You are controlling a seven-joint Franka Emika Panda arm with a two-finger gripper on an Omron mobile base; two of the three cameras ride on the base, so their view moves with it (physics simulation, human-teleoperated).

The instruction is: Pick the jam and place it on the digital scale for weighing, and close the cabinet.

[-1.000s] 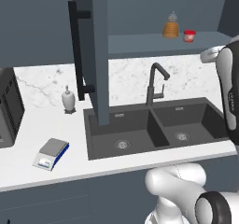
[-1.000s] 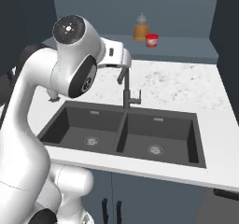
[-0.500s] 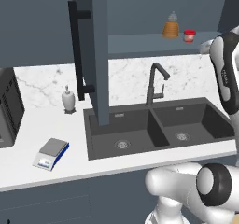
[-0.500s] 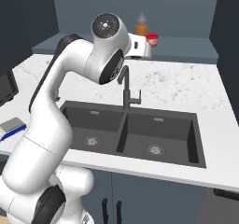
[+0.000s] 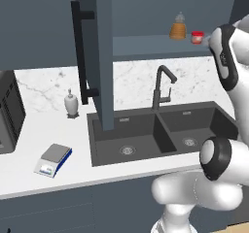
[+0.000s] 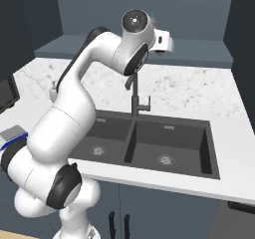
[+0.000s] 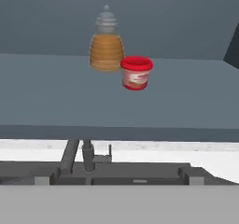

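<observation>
We see one jam (image 7: 136, 72) jar standing upright on the open cabinet (image 5: 97, 57) shelf, just right of and touching or nearly touching one amber bottle (image 7: 106, 43). Below, on the white counter (image 5: 29, 144), sit one digital scale (image 5: 53, 159) at the near left and one soap dispenser (image 5: 71, 104) farther back, beside the one double sink (image 5: 160, 132) with its single faucet (image 5: 162, 86). Our gripper (image 6: 162, 40) hangs near the shelf with its jaws spread wide, holding nothing.
</observation>
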